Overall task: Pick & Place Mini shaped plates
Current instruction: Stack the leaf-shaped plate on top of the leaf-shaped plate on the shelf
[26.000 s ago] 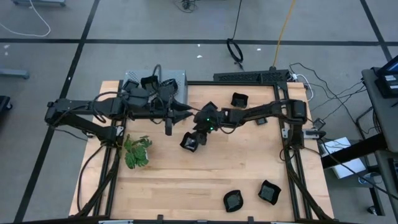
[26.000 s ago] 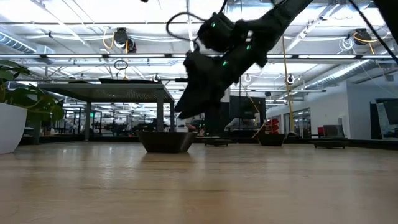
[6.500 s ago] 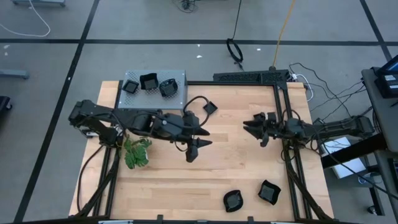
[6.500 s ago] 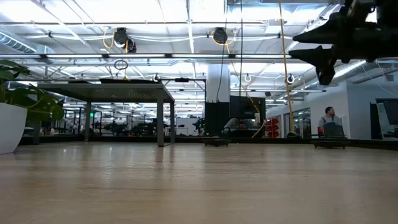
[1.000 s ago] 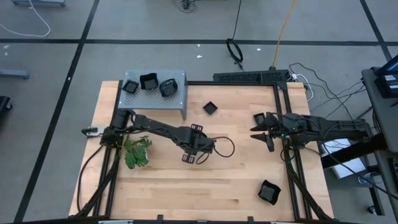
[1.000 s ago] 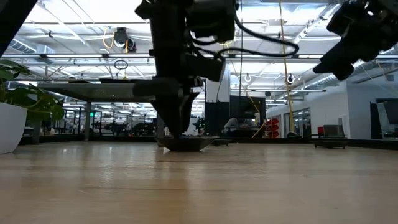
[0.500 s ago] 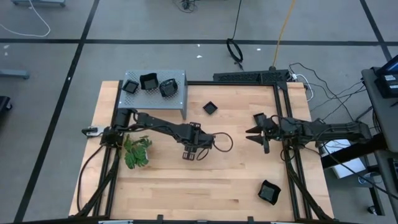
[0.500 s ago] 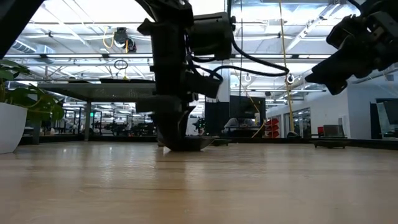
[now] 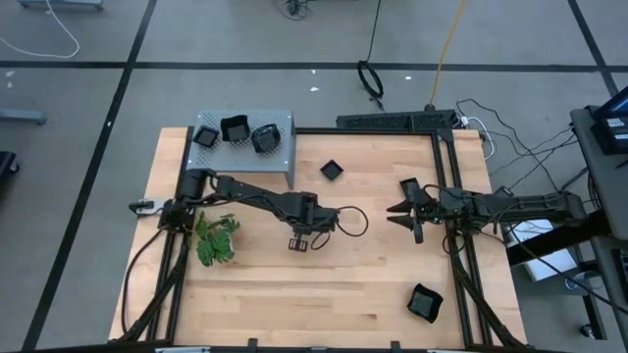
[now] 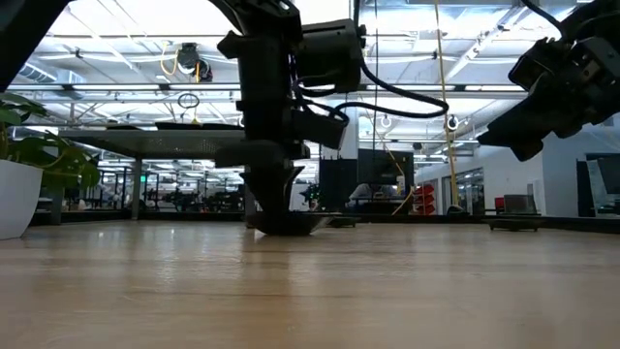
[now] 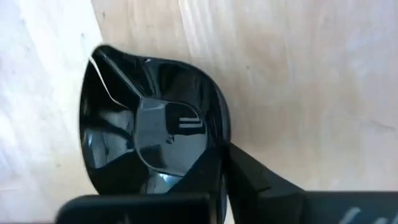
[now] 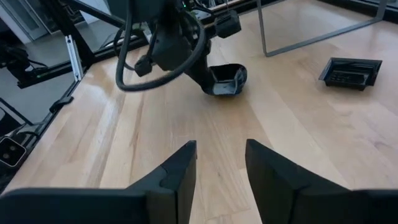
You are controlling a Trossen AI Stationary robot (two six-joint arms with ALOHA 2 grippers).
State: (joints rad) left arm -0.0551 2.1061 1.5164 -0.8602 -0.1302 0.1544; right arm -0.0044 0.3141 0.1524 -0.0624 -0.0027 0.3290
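My left gripper [image 9: 298, 242] is down at mid-table, fingers pinching the rim of a black mini plate [image 11: 149, 134] that sits on the wooden table [image 9: 373, 284]. My right gripper [image 12: 221, 163] hangs above the table's right side, fingers spread, empty. Three plates [image 9: 235, 130] are on the grey shelf [image 9: 280, 157].

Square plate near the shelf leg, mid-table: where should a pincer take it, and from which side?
Take the square plate by one raised rim wall, coming straight down from above. It sits flat and upright on the table, too shallow for a side approach, and apart from the shelf, so one finger can drop inside and one outside.
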